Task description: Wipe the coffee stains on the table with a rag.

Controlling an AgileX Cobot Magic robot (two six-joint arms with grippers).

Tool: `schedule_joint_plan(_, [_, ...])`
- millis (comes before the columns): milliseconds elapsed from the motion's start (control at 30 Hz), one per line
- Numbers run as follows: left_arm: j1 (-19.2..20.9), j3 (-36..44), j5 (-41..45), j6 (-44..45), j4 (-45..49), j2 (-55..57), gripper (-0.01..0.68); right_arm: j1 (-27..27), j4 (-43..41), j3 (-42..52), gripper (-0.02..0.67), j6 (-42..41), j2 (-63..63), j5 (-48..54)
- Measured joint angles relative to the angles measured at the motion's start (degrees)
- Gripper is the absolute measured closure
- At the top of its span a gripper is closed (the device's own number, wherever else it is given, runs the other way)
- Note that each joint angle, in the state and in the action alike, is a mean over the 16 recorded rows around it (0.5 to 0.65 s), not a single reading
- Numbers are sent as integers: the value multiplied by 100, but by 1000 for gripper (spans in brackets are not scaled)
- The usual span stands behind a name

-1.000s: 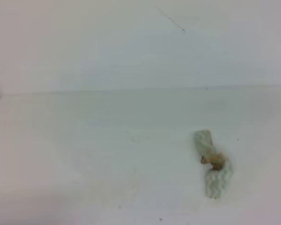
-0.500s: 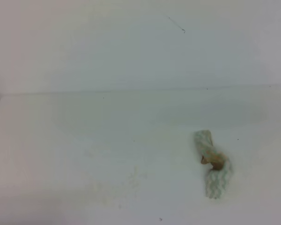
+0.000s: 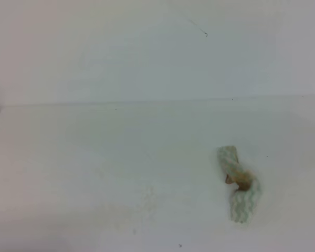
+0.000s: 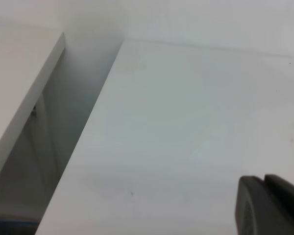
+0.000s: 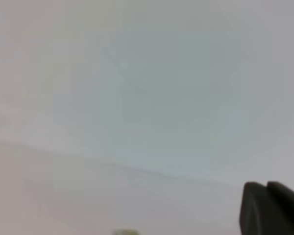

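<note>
Nothing moved, stained rag (image 3: 238, 184) on table (image 3: 94, 157)

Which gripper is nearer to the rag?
Probably the right. The right gripper sees a pale scrap, maybe the rag, low in its view; the left gripper faces the left edge of the table.

Little of robot showing. Left gripper (image 4: 270, 205): dark grey, near-black block, matte, rounded upper corners, faint vertical seam splitting it into two slabs. Right gripper (image 5: 272, 208): same dark grey block, same rounded top, same seam, blurred. No cables, screws or markings legible on either. Jaws themselves cut off by picture edge. Overhead view shows no part of either arm.
</note>
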Motion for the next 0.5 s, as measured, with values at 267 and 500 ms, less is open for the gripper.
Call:
schedule_joint_plan(267, [0,0,-6,0,0,0,672,-1088,-29,1672,648,102,-1844,-344])
schedule_joint_plan(500, [0,0,-6,0,0,0,672,-1944,-8,2786,648,102,-2926,-101])
